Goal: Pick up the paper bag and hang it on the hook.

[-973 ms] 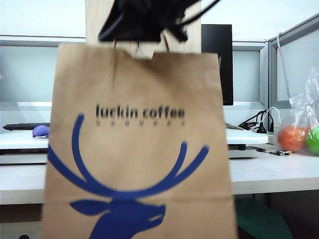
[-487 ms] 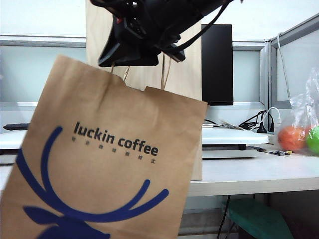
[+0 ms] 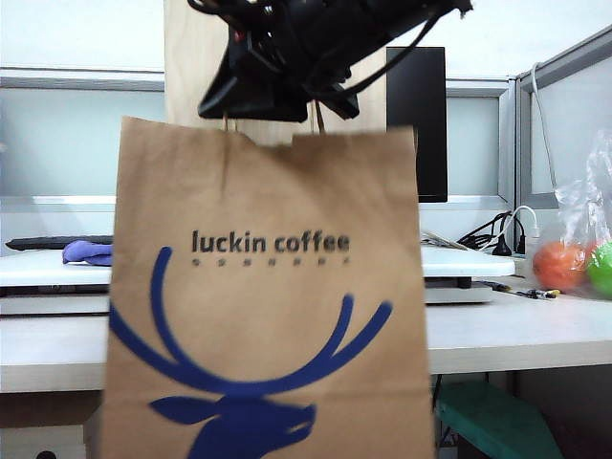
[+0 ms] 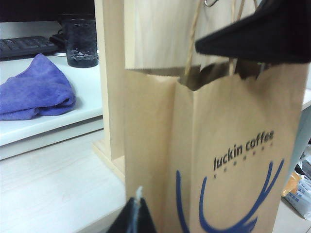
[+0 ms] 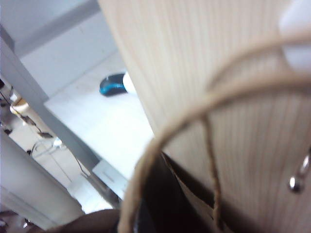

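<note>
The paper bag has swung back upright under the right end effector, clenched on its handles beside the hook; left end effector idle below, state unclear.

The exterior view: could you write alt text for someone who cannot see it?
A brown paper bag printed with a blue deer hangs by its handles from the robot's shut right gripper, before a wood-grain board. A clear bag of fruit sits far right.

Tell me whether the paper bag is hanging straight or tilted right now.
Straight. The paper bag hangs upright, its top edge and lettering level, handles held in the shut right claw before the wood-grain board.
</note>
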Robot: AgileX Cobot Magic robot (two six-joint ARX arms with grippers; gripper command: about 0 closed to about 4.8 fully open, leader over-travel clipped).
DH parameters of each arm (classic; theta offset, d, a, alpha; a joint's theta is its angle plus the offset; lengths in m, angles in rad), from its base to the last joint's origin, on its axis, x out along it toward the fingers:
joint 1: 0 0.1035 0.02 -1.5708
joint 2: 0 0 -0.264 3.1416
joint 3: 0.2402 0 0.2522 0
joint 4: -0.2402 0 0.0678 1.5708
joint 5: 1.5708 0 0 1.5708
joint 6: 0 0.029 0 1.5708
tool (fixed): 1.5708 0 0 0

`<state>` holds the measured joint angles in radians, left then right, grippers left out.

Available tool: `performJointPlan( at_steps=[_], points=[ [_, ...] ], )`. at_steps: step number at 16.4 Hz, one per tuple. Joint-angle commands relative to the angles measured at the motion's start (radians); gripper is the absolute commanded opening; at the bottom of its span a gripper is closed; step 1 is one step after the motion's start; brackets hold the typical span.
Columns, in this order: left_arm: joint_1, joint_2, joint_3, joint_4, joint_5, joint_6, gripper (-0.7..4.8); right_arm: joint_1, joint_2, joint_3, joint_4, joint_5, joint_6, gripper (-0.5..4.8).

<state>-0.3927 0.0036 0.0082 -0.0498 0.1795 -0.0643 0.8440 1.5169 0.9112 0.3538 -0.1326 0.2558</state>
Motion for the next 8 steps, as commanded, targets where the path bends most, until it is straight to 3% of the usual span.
performJointPlan(
  at_steps=[1, 8],
  points=[
    [0.002, 0.000, 0.001, 0.005, 0.001, 0.004, -0.05, -0.004, 0.006, 0.006, 0.074, 0.003, 0.008, -0.05],
    [0.002, 0.000, 0.001, 0.005, 0.001, 0.004, -0.06, -0.013, 0.154, 0.194, -0.073, -0.001, 0.017, -0.05]
  ],
)
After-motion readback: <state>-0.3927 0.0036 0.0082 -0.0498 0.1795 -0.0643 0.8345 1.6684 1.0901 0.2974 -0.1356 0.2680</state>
